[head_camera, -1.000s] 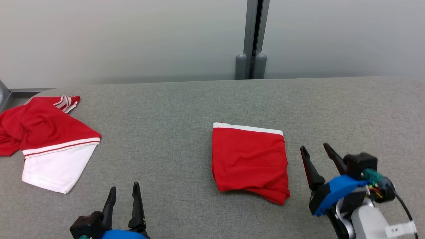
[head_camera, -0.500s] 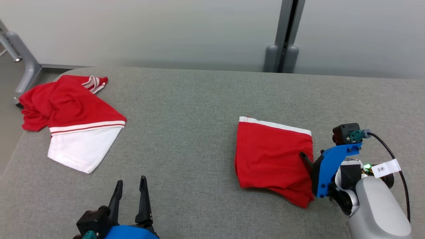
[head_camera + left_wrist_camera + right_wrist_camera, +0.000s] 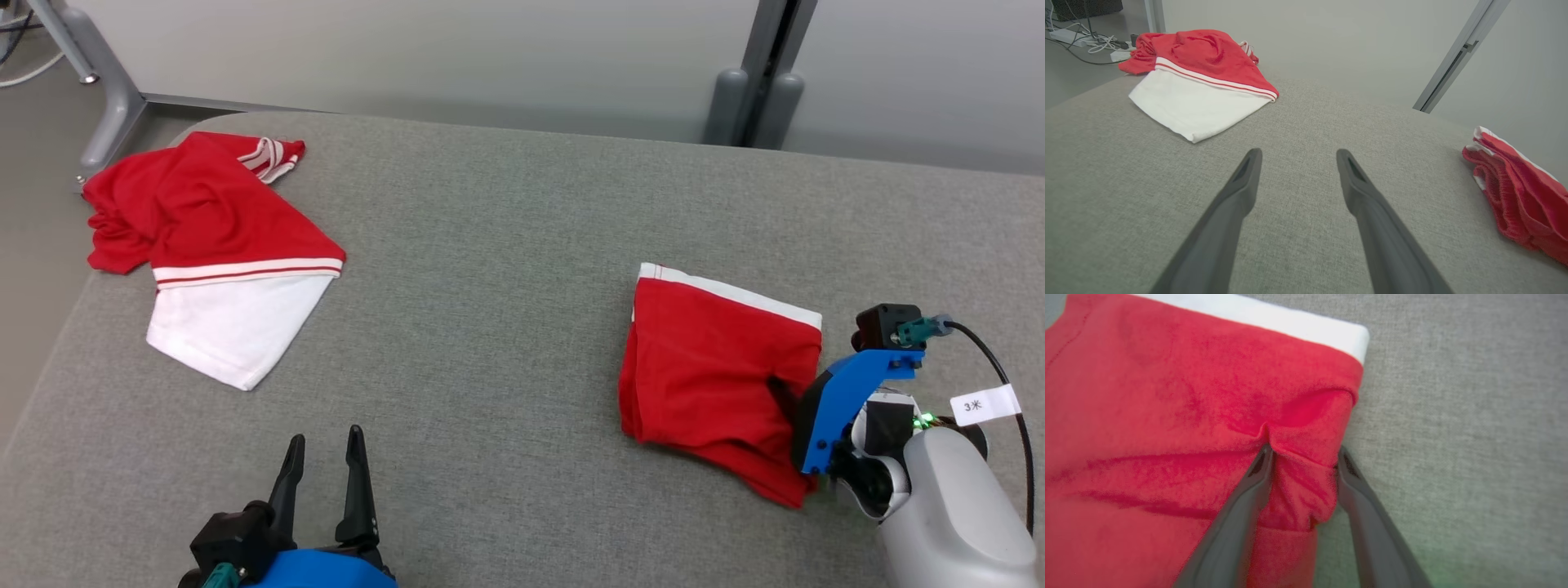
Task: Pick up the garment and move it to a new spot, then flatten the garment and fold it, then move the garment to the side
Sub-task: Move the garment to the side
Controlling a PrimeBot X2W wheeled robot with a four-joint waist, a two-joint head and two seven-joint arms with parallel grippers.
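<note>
Two garments were counted on the table (image 3: 490,327): a folded red garment (image 3: 718,359) and a red-and-white garment (image 3: 212,253). The left claw (image 3: 325,437) was held apart. The right claw (image 3: 1303,453) was closing on cloth.

Landmark = grey fabric table (image 3: 490,245): woven texture, far-left corner rounded.

- Red-and-white shirt (image 3: 212,237) on table's far-left corner. Loosely crumpled. Red part w/ striped cuff lies toward the far edge, white panel w/ thin red stripe toward the near side. Red bulk reaches the table's left edge.
- Behind table's far edge, right of centre: vertical grey post (image 3: 771,41) w/ two rounded grey stubs (image 3: 729,102) at its base, against pale wall (image 3: 408,49).
- Off table's far-left corner: bent grey metal frame leg (image 3: 114,114), standing on grey floor (image 3: 33,245).
- Beyond same corner, left wrist view: loose cables (image 3: 1090,45) on the floor.
</note>
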